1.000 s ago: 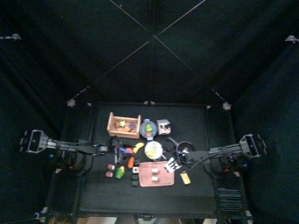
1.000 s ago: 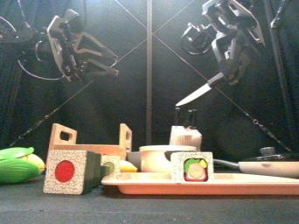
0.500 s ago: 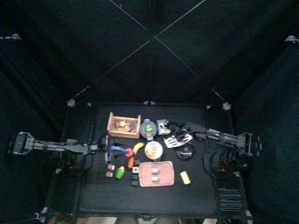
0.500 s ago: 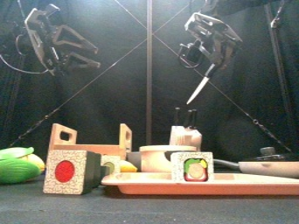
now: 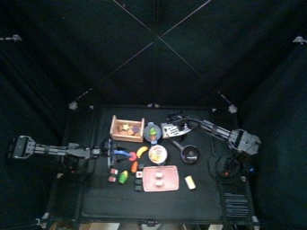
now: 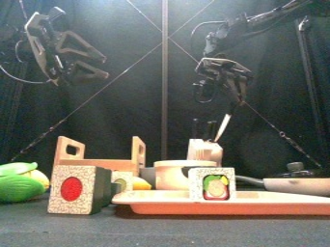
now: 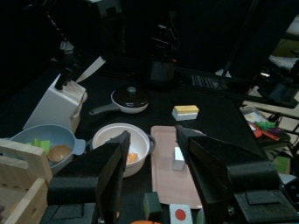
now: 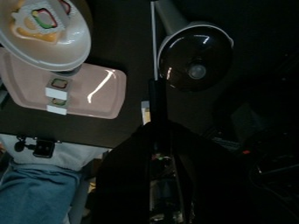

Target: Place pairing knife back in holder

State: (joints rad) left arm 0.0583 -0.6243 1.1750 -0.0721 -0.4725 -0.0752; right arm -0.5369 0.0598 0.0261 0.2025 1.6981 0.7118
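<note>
Front view: right end effector (image 6: pixel 222 77), arm bent down from above, pinches the black handle of the slim steel-bladed paring knife (image 6: pixel 222 126), blade tilted tip-down just over the pale blocky knife holder (image 6: pixel 204 150) on the desk, while left end effector (image 6: pixel 52 48) hangs raised, spread.

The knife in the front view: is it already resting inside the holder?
No. The knife hangs blade-down from the right gripper, its tip just above the knife holder.

No readable text, labels or numbers anywhere.
</note>
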